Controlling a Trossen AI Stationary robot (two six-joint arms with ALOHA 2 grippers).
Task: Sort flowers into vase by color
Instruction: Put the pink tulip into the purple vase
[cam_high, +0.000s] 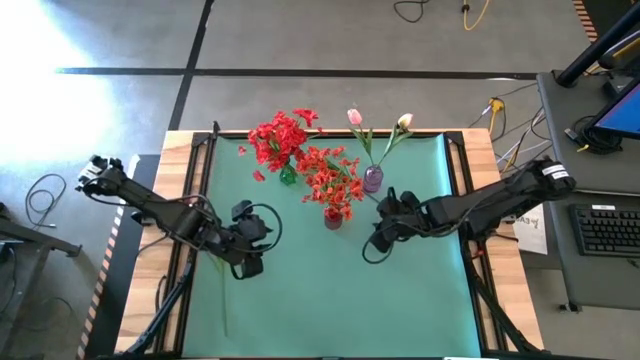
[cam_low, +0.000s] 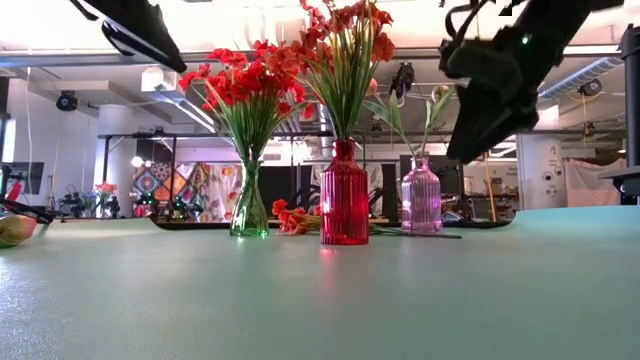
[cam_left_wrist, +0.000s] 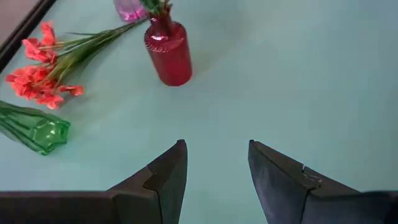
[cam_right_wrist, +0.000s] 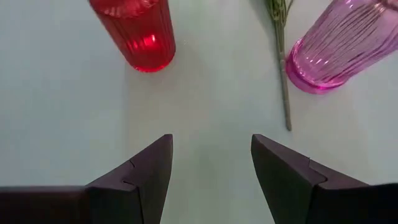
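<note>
Three vases stand on the green mat. A green glass vase (cam_high: 288, 176) holds red blossoms (cam_high: 280, 135). A red vase (cam_high: 332, 217) holds orange-red blossoms (cam_high: 330, 180). A pink vase (cam_high: 372, 181) holds pink tulip buds (cam_high: 354, 117). One loose orange-red spray (cam_left_wrist: 43, 74) lies flat on the mat behind the red vase (cam_left_wrist: 168, 53), its stem end (cam_right_wrist: 285, 93) beside the pink vase (cam_right_wrist: 336, 50). My left gripper (cam_left_wrist: 214, 146) is open, hovering left of and nearer than the red vase. My right gripper (cam_right_wrist: 211, 140) is open, hovering right of the red vase (cam_right_wrist: 134, 31).
Mostly bare green mat (cam_high: 330, 300) stretches across the near half of the table. A bud-like thing (cam_low: 14, 230) lies at the low view's left edge. A black frame (cam_high: 205, 150) edges the mat. A keyboard (cam_high: 605, 228) sits on a side desk to the right.
</note>
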